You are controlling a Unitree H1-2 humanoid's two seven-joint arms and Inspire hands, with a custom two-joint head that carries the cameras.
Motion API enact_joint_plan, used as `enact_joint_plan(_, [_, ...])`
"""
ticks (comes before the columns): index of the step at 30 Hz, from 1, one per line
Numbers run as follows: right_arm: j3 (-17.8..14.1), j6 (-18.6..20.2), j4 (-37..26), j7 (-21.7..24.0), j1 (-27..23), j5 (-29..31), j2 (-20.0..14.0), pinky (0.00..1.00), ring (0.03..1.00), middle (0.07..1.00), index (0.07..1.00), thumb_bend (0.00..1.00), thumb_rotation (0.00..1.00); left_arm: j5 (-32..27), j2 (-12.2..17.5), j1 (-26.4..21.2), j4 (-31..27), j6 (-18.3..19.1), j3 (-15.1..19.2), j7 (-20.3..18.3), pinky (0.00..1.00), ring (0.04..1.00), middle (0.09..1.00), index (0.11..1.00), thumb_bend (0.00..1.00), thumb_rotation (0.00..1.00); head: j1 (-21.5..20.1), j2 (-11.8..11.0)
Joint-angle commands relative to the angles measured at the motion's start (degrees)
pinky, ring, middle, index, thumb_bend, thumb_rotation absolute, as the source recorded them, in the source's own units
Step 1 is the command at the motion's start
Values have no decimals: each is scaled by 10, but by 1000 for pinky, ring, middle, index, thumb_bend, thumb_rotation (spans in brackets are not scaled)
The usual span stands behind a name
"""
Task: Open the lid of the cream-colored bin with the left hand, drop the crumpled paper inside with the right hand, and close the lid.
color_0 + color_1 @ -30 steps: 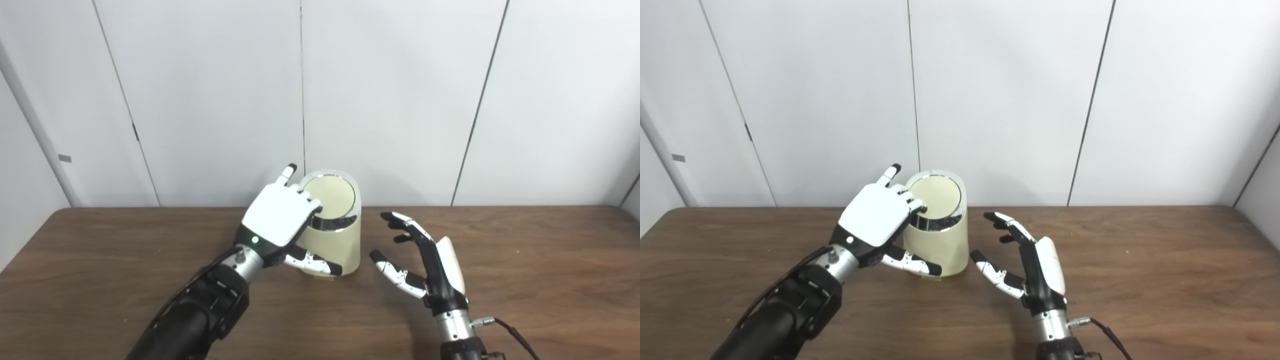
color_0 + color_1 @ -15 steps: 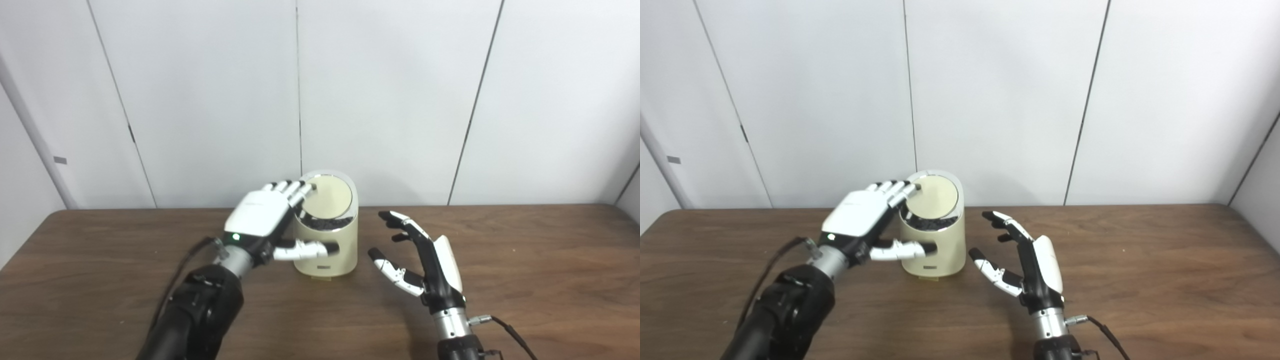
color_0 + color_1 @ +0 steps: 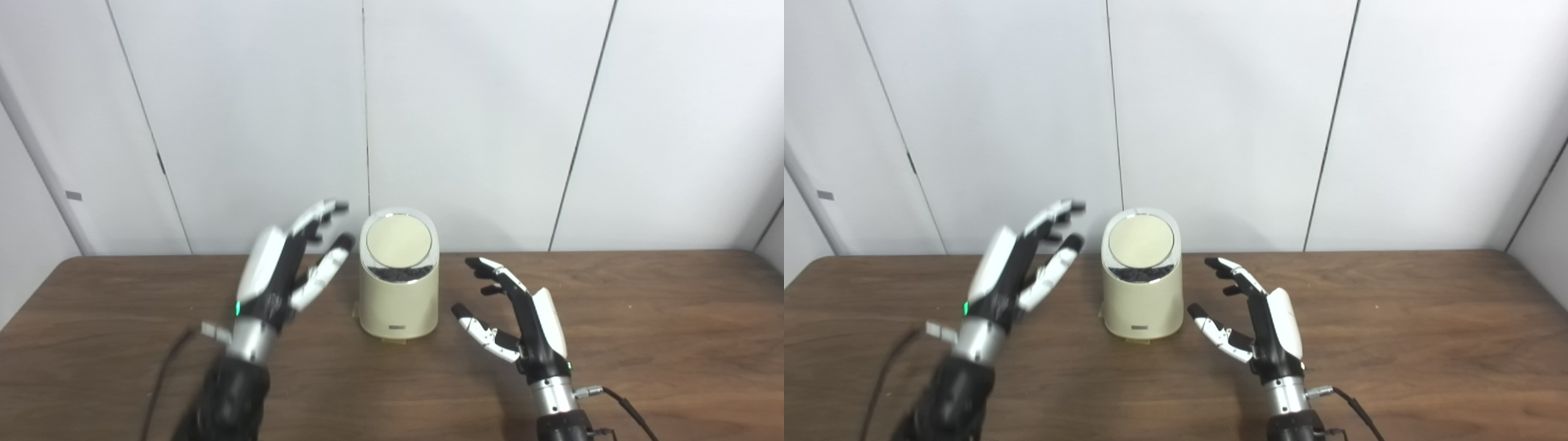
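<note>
The cream-colored bin (image 3: pixel 399 288) stands upright on the brown wooden table (image 3: pixel 643 318), between the two hands and a little farther from the robot than either palm. Its round lid (image 3: pixel 398 240) sits down in the chrome rim, tilted toward the cameras, with a dark strip showing just under its near edge. The left hand (image 3: pixel 278 275) is raised above the table just to the left of the bin, clear of it, palm turned toward the bin's side; its fingers (image 3: pixel 318 213) are spread and extended upward, the thumb angled toward the bin without touching it, and it holds nothing. The outline of this hand and its forearm is smeared by motion blur, so finer detail cannot be read. The right hand (image 3: pixel 520 318) is to the right of the bin, lower and closer to the robot, palm facing the bin, fingers apart and gently curled, thumb pointing toward the bin's side wall; nothing is in its grasp and it is apart from the bin wall. A cable (image 3: pixel 631 407) trails from the right wrist toward the near edge. White wall panels (image 3: pixel 478 122) stand behind the table.
</note>
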Motion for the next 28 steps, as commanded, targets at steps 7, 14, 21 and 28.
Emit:
enact_joint_plan(7, [-1, -33, 13, -1, 31, 14, -10, 612, 752, 795, 763, 266, 422, -92, -32, 38, 36, -112, 28, 72, 697, 785, 797, 782, 219, 892, 6, 3])
enact_joint_plan(14, [-4, -19, -33, 9, 56, 16, -17, 652, 761, 781, 769, 218, 470, -127, -46, 75, 63, -160, 29, 80, 722, 790, 800, 779, 211, 811, 14, 21])
enact_joint_plan(21, [-18, -9, -89, 32, 86, 36, -18, 653, 753, 767, 760, 224, 575, -137, -53, 106, 55, -173, 23, 82, 719, 785, 796, 780, 233, 718, 16, 40])
enact_joint_plan(28, [-31, -2, -103, 57, 92, 66, -12, 627, 738, 758, 746, 213, 576, -144, -57, 114, 45, -165, 22, 79, 721, 779, 790, 771, 241, 644, 12, 50])
